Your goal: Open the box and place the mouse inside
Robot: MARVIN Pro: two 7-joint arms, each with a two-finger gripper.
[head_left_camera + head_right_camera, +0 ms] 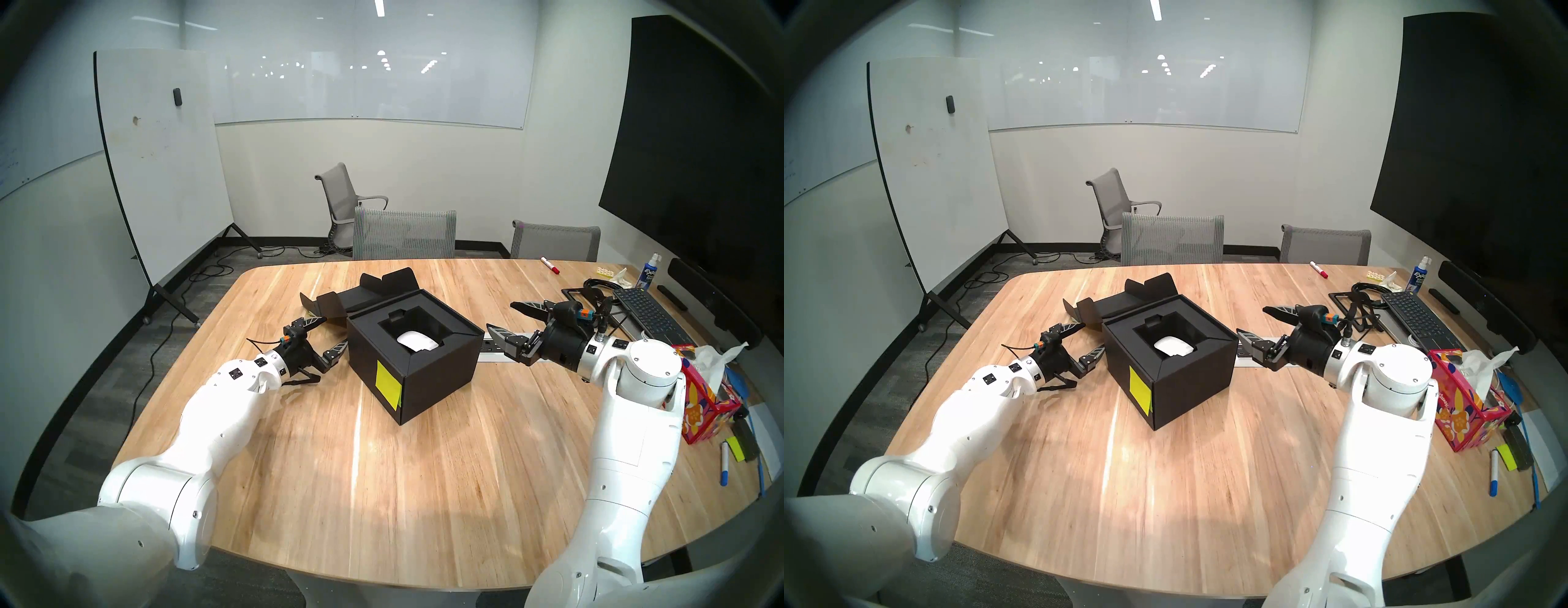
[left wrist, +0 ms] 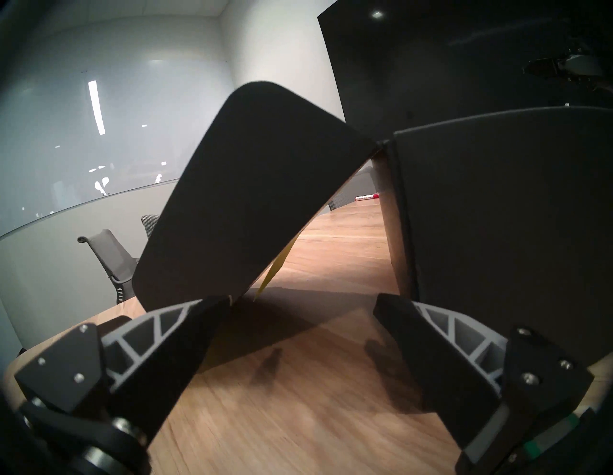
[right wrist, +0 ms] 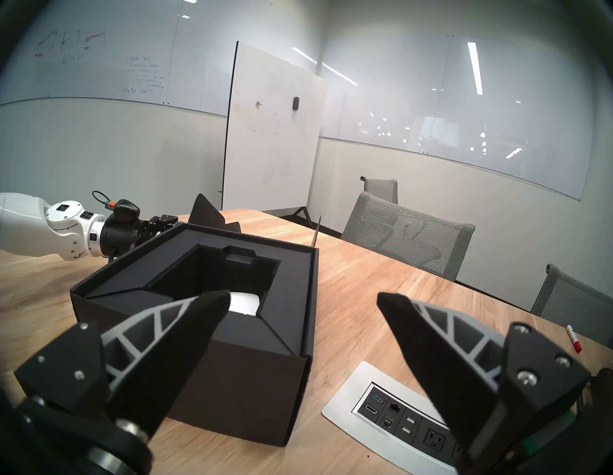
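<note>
mouse sits in the open box, both grippers empty

the black box (image 1: 413,352) stands open mid-table (image 1: 424,488), its flap lid (image 1: 360,297) folded back flat behind it, a yellow sticky note (image 1: 388,382) on its front-left wall. the white mouse (image 1: 418,341) lies in the insert's recessed well. the left gripper (image 1: 326,335) hangs beside the box's left wall, jaws spread, holding nothing. the right gripper (image 1: 502,320) hovers off the box's right side, jaws wide apart and empty.

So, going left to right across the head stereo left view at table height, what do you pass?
left gripper → box with the mouse in its well → right gripper → keyboard → red floral tissue box
</note>
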